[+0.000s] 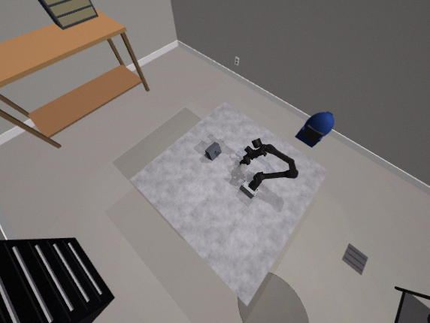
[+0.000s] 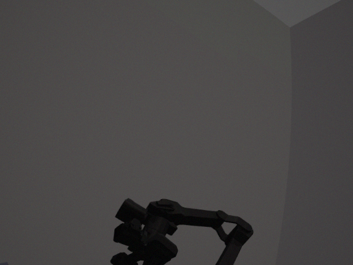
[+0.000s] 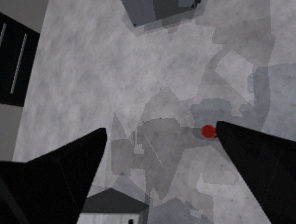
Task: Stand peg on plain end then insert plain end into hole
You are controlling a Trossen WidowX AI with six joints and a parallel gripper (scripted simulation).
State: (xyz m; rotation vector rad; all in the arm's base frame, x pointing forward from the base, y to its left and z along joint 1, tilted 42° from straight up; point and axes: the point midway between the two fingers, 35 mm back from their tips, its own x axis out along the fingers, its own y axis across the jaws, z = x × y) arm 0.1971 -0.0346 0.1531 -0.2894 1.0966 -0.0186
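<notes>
The gripper (image 3: 162, 129) is open and empty, pointing steeply down over the table (image 1: 203, 233) (image 3: 75, 75). In the wrist view the peg shows only as a small round red end (image 3: 208, 131), seen almost end-on, so it appears to stand upright. It lies just inside the right fingertip in that view, off the middle of the gap; the gripper's height above it is hard to tell. Its white band cannot be made out. The sloped grey-blue panel (image 1: 211, 150) (image 3: 145, 11) stands apart from the peg; its hole shows as a small dark spot in the top view.
The arm's base (image 1: 248, 190) (image 3: 112, 206) is on the table, on the other side of the peg from the panel. The arm (image 1: 292, 165) (image 2: 200, 217) arches above. Shadows cover the table around the peg. A wooden bench (image 1: 56, 46) and a black rack (image 1: 56, 278) stand off the table.
</notes>
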